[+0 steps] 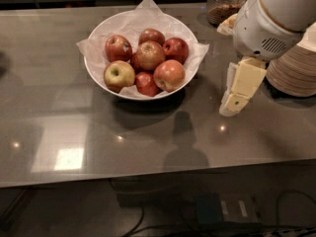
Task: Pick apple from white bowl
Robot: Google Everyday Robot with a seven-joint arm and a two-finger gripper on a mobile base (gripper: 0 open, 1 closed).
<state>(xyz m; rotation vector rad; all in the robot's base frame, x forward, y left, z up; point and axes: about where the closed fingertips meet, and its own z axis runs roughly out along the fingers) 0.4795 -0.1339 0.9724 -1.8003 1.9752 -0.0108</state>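
Observation:
The white bowl (129,96) stands on the grey counter at the back centre, lined with crinkled white paper and holding several apples. The apple (169,75), large and orange-red, lies at the bowl's front right. A yellow-green apple (118,74) lies at the front left, with darker red apples behind and between them. My gripper (232,102) hangs tips down from the white arm (266,23) at the right. It is well above the counter, to the right of the bowl and apart from it.
A stack of beige paper bowls (296,73) stands at the right edge, partly behind the arm. A glass jar (223,4) with brown contents stands at the back right. The counter's front edge (148,179) runs across, with cables on the floor below.

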